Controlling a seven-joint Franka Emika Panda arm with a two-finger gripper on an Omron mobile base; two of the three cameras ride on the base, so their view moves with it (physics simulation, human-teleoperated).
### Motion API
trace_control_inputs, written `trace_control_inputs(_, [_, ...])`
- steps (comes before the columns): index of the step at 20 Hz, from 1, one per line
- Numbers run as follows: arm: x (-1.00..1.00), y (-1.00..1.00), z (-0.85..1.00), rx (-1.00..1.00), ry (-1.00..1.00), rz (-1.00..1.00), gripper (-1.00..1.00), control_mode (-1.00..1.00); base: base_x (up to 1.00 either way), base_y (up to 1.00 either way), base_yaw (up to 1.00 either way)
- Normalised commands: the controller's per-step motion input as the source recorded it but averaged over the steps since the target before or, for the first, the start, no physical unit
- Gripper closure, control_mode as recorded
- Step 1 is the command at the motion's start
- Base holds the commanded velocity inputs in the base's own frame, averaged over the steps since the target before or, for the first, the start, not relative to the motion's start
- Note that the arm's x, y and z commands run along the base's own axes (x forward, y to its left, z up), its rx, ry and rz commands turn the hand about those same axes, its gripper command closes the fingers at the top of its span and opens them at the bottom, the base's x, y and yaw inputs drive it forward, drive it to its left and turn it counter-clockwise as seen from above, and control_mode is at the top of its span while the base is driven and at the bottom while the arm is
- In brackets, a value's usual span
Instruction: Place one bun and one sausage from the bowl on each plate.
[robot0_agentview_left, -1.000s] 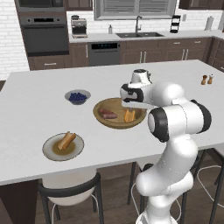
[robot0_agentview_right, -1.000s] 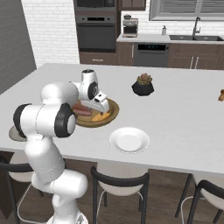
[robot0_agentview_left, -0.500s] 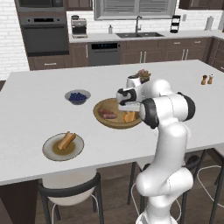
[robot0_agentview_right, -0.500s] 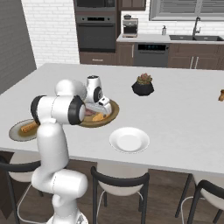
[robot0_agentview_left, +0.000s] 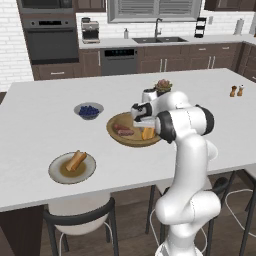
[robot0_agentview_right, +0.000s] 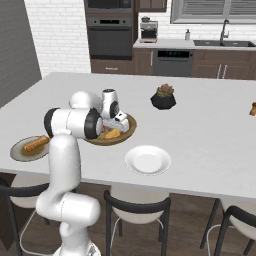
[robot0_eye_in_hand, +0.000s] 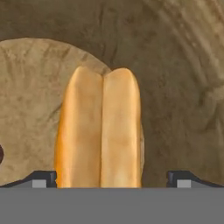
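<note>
Hand view puts my gripper low over the bowl, jaws spread wide with the bun lying between the two tips, touching neither that I can tell. A second ago my arm stood higher and further back from the bowl; since then it has folded forward and come down over it, while the dishes have not moved.

From the left in the left base view: the olive-brown plate already carries a bun; behind it the grey bowl holds dark berries; then the wooden bowl with two sausages on its left side and the bun on its right, under my hand. In the right base view the white plate lies bare, just in front of the bowl.

The bun's long axis runs straight away from my hand, its split facing up at me.
</note>
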Motion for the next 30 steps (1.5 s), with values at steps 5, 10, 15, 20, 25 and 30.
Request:
trace_control_inputs(5, [-0.02, 0.06, -0.39, 0.0, -0.02, 0.0, -1.0, -1.0, 0.0, 0.0, 0.0])
trace_control_inputs(10, [0.16, 0.02, -0.4, -0.02, 0.0, 0.0, -1.0, -1.0, 0.0, 0.0, 0.0])
trace_control_inputs(15, [0.02, 0.01, -0.44, -0.08, 0.0, 0.0, 1.0, -1.0, 0.0, 0.0, 0.0])
trace_control_inputs(20, [-0.45, -0.2, -0.03, 0.0, 0.0, -0.04, 1.0, -1.0, 0.0, 0.0, 0.0])
trace_control_inputs(25, [-0.86, -0.81, 0.61, 0.0, -0.1, -0.18, 1.0, -1.0, 0.0, 0.0, 0.0])
trace_control_inputs(30, [-0.69, -0.91, 1.0, 0.03, -0.16, -0.26, 1.0, -1.0, 0.0, 0.0, 0.0])
